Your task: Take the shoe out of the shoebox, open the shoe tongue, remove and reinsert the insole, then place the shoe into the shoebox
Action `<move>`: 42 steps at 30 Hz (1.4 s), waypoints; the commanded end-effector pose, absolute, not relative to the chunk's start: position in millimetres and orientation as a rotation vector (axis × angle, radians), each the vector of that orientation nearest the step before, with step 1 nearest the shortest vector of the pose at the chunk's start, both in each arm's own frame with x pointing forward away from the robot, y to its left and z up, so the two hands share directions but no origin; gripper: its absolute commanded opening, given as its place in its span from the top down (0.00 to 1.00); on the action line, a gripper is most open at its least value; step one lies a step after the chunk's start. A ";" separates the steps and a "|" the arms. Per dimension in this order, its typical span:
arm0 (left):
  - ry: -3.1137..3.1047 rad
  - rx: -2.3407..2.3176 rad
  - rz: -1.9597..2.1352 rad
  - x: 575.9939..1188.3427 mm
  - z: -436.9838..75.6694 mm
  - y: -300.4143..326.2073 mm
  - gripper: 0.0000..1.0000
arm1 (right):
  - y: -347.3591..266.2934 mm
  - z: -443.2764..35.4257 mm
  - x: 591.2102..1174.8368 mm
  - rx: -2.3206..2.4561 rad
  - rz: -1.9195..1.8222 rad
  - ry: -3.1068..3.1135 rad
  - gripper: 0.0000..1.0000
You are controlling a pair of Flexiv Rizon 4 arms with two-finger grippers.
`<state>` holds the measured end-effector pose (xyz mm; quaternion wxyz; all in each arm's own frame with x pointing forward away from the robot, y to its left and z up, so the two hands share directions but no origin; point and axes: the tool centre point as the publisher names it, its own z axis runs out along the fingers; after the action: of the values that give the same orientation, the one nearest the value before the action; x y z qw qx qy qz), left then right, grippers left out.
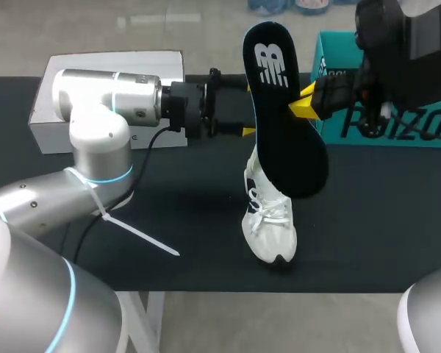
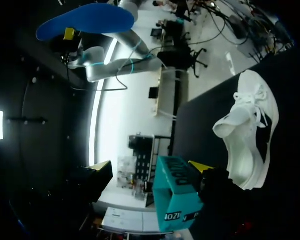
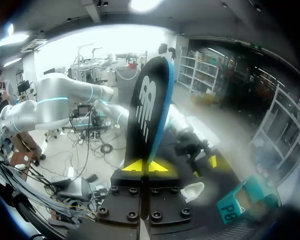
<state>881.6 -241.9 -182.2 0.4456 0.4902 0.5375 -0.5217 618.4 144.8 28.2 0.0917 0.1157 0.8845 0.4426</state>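
A: While the right fingers (image 1: 306,108) grip the insole (image 1: 283,110), where does the shoe sit?

B: Out of the shoebox, on the black desk (image 1: 169,213). The white shoe (image 1: 270,220) rests laces up near the middle, with its toe toward the near edge.

A: And the insole itself?

B: It is lifted in the air, roughly on end. Its black face is toward the head camera and its blue underside faces away. In the right wrist view, the yellow tips (image 3: 135,165) are closed on one edge of the insole (image 3: 147,110) from two sides, and the rest reaches out ahead of them.

A: Does it touch the shoe?

B: From above, its lower end overlaps the heel. The left wrist view shows the insole (image 2: 85,22) well apart from the shoe (image 2: 250,130).

A: What about the left fingers?

B: The left fingers (image 1: 248,132) are spread wide and hold nothing. They hover well below the insole, on the side away from the right arm. In the left wrist view, the tips (image 2: 102,169) stand far apart, and the teal shoebox (image 2: 177,192) shows beyond the gap.

A: Where is that shoebox?

B: The shoebox (image 1: 331,131) is at the far right of the desk, partly hidden behind the right arm. A white box (image 1: 117,62) sits at the far left, behind the left arm.
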 end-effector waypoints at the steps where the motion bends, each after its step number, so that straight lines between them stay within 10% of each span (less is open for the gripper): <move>1: 1.331 1.215 -1.292 882.4 -183.0 -243.1 0.00 | 146.7 29.1 620.6 0.343 1.312 2.633 1.00; 26: 1.331 1.215 -1.292 882.4 -183.0 -243.1 0.00 | 116.1 22.4 638.4 0.373 1.404 2.634 1.00; 42: 1.331 1.215 -1.292 882.4 -183.0 -243.1 0.00 | 35.5 -75.0 718.0 0.800 1.782 2.755 1.00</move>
<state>882.5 -241.8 -182.0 0.4445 0.4909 0.5376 -0.5219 702.9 42.8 -41.0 -0.0788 0.2503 0.8396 0.4756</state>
